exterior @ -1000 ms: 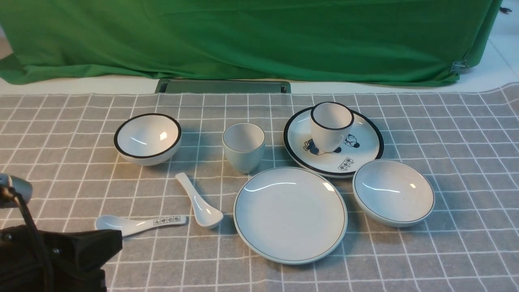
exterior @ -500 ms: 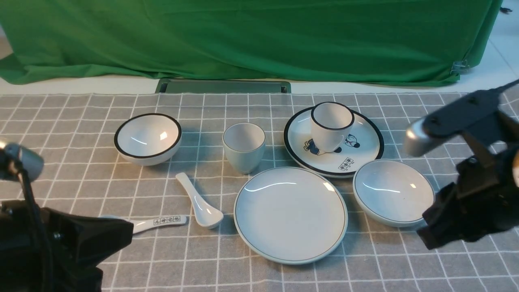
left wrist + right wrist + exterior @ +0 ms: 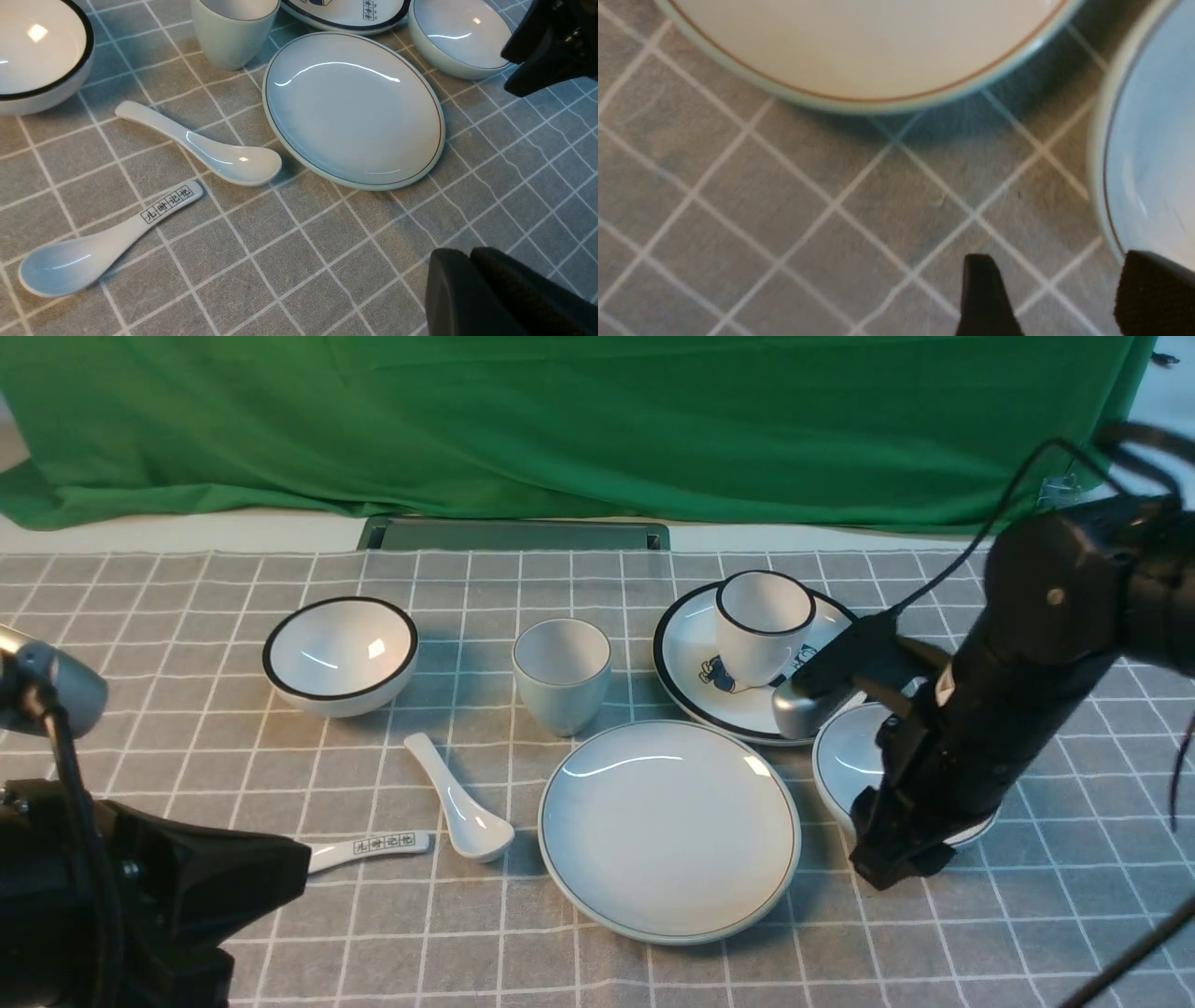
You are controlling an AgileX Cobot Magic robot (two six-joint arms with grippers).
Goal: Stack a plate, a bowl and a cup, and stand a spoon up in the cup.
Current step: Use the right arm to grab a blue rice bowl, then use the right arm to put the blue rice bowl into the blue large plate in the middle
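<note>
Looks barely begun: only the black-rimmed cup stacked yet, on the black-rimmed plate. Shows the large round pale grey-blue plate (image 3: 668, 831) lying bare at the near centre of the grey-checked bench (image 3: 420, 933), with the shallow, wide pale grey-blue bowl (image 3: 845, 761) just to its right, close but apart from it. Shows the small handleless pale grey-blue cup (image 3: 561, 677) standing empty beyond the plate's far left edge, and the short plain white ceramic spoon (image 3: 457, 798) flat on the bench just left of the plate. Left to do, then: bowl onto plate, cup into bowl, spoon upright in cup. Step in hand, at a guess: taking up the bowl. Has the right pincer (image 3: 1064, 298) spread wide and low at the bowl's near left rim, one finger over the bowl's inside, the other outside above the bench, gripping nothing; contact with the rim impossible to tell. Has the left pincer (image 3: 469, 266) clenched and empty at the near left, apart from the spoon.
</note>
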